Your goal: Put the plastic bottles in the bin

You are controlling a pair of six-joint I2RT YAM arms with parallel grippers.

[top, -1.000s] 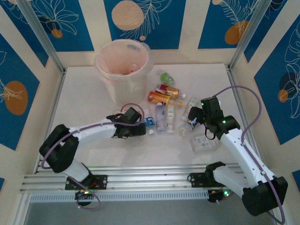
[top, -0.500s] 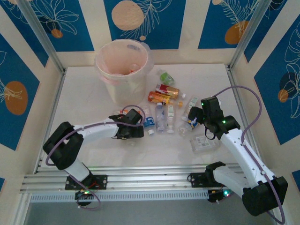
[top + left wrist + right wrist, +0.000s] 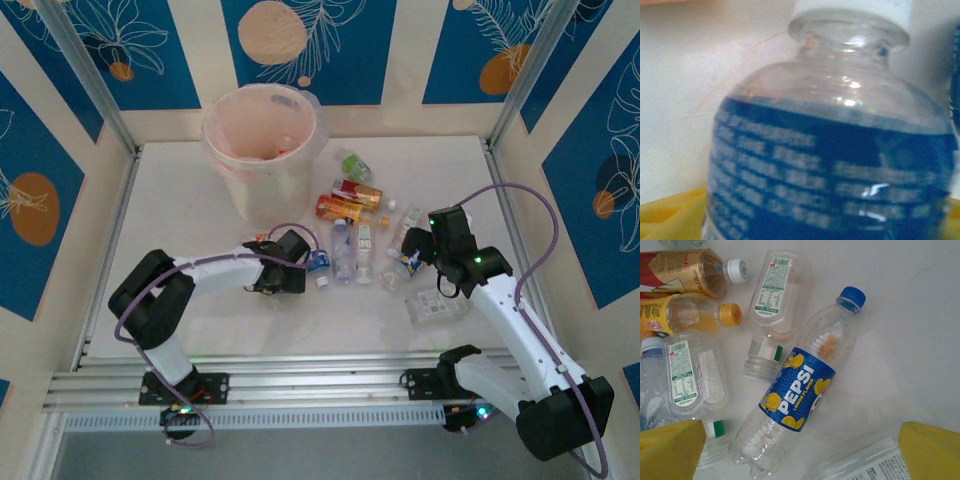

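Observation:
A pile of plastic bottles lies right of centre: orange (image 3: 340,209), red (image 3: 357,191), green (image 3: 355,165) and clear ones (image 3: 343,250). The pale pink bin (image 3: 215,140) stands at the back. My left gripper (image 3: 304,268) reaches low to a clear bottle with a dark blue label (image 3: 319,262). That bottle (image 3: 830,150) spans the whole gap between the yellow fingertips (image 3: 665,217), hiding how the jaws of the left gripper (image 3: 807,220) stand. My right gripper (image 3: 412,254) hovers open over a Pepsi bottle (image 3: 800,390), which lies loose between its yellow fingertips (image 3: 670,452).
A clear plastic box lies near the right arm. In the right wrist view, a red-gold bottle (image 3: 685,270), an orange one (image 3: 685,315) and clear white-labelled ones (image 3: 775,295) crowd the left. Aluminium posts frame the table.
My left arm has lowered its gripper a little at the blue-labelled bottle. The right arm has not moved.

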